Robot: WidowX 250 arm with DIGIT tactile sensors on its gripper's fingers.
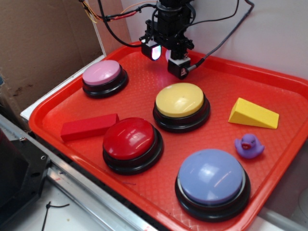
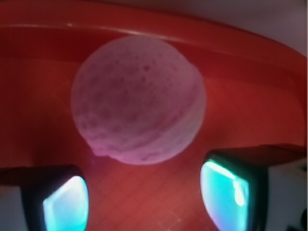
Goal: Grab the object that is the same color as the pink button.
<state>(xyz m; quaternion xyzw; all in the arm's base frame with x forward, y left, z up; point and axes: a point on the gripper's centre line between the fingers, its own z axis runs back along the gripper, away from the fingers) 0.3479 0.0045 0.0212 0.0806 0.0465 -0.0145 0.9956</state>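
Nothing grabbed yet — your gripper (image 2: 144,197) stands wide, hovering beyond the yellow button (image 1: 180,99), pink ball (image 2: 138,100) just ahead — close next.

A pale pink ball (image 2: 138,98), matt and pitted like foam, sits just ahead of the gripper's (image 2: 147,202) glossy, glowing pads (image 2: 65,204). The red plastic tray (image 1: 269,86) beneath has a fine grid texture, and the button domes nearer the camera shine smooth.
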